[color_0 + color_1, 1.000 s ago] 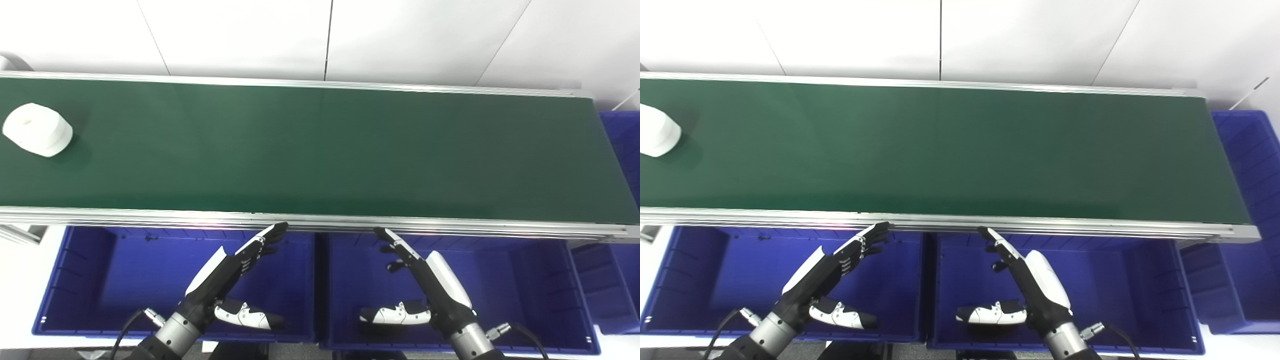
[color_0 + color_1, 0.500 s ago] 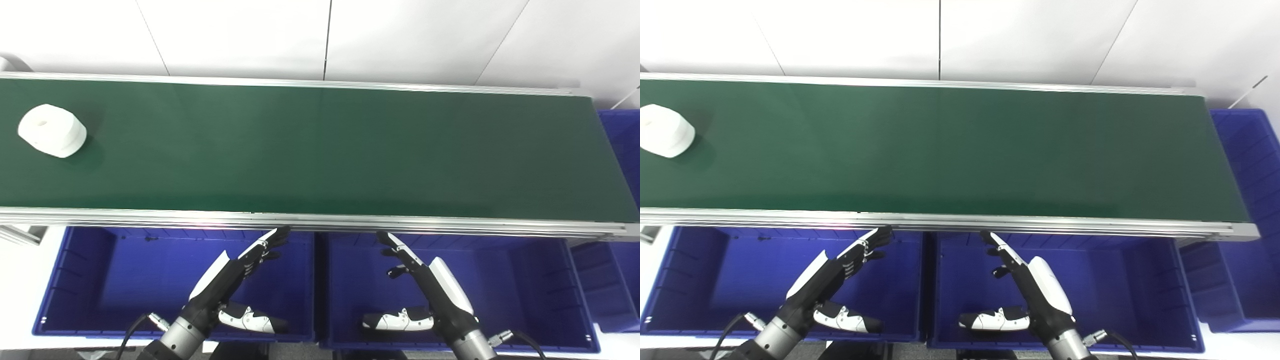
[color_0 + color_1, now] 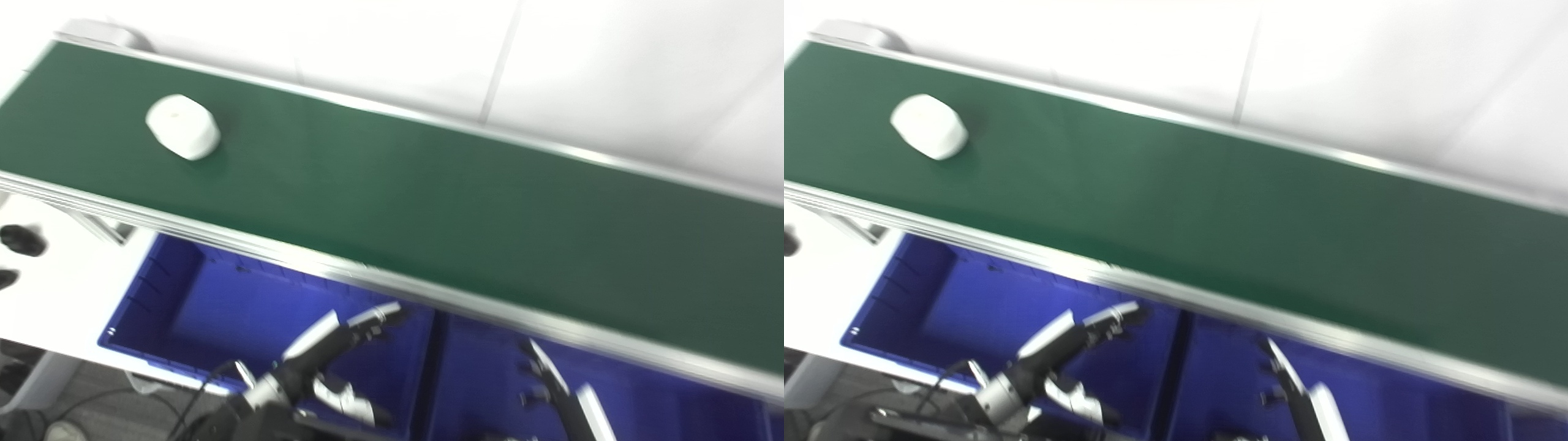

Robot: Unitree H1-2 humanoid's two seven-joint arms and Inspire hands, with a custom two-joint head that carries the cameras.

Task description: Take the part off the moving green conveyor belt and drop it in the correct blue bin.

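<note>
Left hand [image 3: 334, 343] is seen w/ fingers extended and spread apart, nothing held, hovering over the left blue bin [image 3: 184, 288] just below the belt's near rail [image 3: 257, 248]. Right hand [image 3: 554, 392] is cut off by the picture's lower edge (frames are blurred); fingers look straight and apart, nothing gripped, over the right blue bin [image 3: 484, 373]. White part [image 3: 183, 127] lies on the green conveyor belt [image 3: 429, 196] near its far-left end, well apart from both hands.

Step judged: waiting/tracking before the pick. Part should be met by the left hand, approx. ahead of its travel, fingers kept wide until it is straddled. Neither of the 2 bins holds anything visible.
</note>
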